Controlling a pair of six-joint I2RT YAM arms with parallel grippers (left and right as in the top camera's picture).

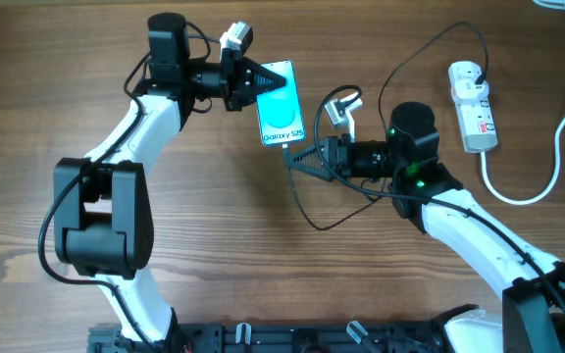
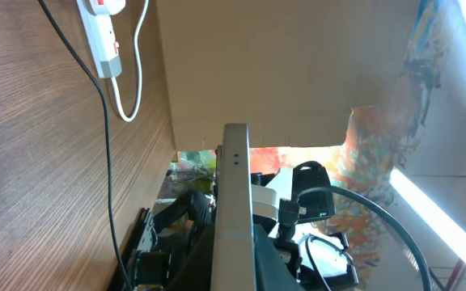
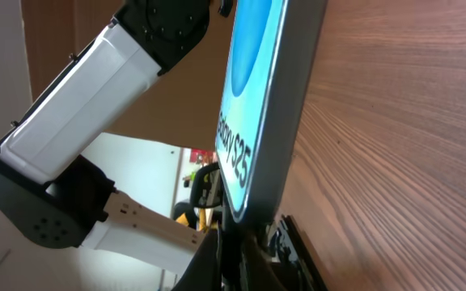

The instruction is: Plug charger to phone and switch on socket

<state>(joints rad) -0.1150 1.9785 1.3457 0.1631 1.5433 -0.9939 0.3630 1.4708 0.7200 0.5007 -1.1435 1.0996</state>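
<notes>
- Starting at our right end effector (image 1: 295, 157): its fingers are drawn narrow, pinched as far as we can judge on the plug end of the charger (image 1: 307, 214). The cable's slack loops on the surface (image 1: 214, 255) just behind it.
- Directly ahead of those tips, touching or nearly so, is the bottom end of the phone (image 1: 281, 106). In the right wrist view the "Galaxy S25" end sits right above our fingers, but the port is hidden, so we cannot tell whether the plug is seated.
- Beyond the phone's far end, our left end effector (image 1: 259, 80) is closed on the phone's upper edge, bracing it and holding it well above the surface.
- Well behind the right end effector, past its wrist, lies the socket (image 1: 472, 108), with the charger's cable running back to it. Neither end effector is near it.
- Our judgement of progress: the plugging step is at its final push. The switch is too small to read and we take it as not yet pressed, so what remains is letting go of the cable and reaching back to the socket.
</notes>
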